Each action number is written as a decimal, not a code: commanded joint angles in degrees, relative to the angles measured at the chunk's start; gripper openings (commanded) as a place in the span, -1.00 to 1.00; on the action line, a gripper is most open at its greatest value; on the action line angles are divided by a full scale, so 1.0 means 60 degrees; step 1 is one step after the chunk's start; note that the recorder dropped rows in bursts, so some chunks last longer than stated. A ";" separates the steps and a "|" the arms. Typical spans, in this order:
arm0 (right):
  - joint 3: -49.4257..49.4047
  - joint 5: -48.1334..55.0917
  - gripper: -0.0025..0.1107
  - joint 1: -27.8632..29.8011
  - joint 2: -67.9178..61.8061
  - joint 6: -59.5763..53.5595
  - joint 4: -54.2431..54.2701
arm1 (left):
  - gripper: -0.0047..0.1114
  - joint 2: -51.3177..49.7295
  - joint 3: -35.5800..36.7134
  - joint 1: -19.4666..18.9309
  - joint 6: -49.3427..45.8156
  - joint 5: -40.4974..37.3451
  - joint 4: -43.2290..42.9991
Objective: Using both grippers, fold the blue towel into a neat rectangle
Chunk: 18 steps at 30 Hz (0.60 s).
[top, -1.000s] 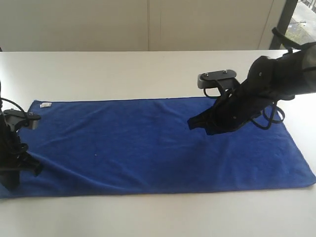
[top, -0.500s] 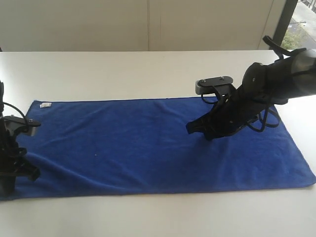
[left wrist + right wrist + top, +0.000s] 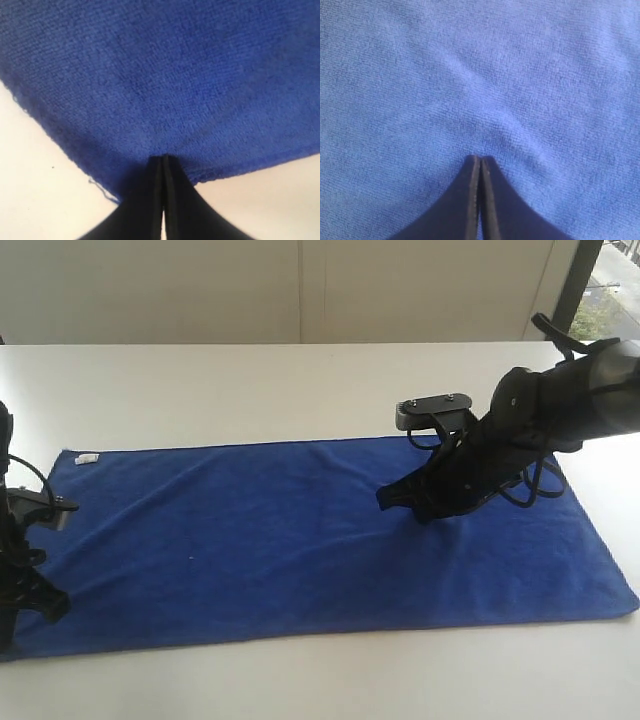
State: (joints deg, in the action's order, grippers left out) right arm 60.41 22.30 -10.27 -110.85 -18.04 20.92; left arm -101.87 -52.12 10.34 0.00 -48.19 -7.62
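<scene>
One blue towel [image 3: 300, 530] was spread flat lengthwise on the table [image 3: 250, 390], with one little white tag [image 3: 88, 458] at its far left corner. Two end effectors. The left end effector [image 3: 163, 160] was pinched fully closed, tips at the towel's near left corner. The right end effector [image 3: 480, 159] was closed tight too, tips down on the cloth right of the middle.

Towel [image 3: 300, 530] deep royal blue, plain; tag [image 3: 87, 458] white; left gripper [image 3: 163, 162] black; right gripper [image 3: 480, 161] black; table [image 3: 250, 390] off-white.
</scene>
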 commanded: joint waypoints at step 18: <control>0.0025 0.0474 -0.96 0.0715 0.1640 0.0605 -0.0023 | -0.92 0.1654 -0.0392 0.0018 0.0000 0.1233 0.0253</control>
State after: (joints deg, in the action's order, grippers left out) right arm 60.41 22.86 -8.52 -102.73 -15.40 20.92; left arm -94.17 -54.29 10.34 0.00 -41.25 -7.06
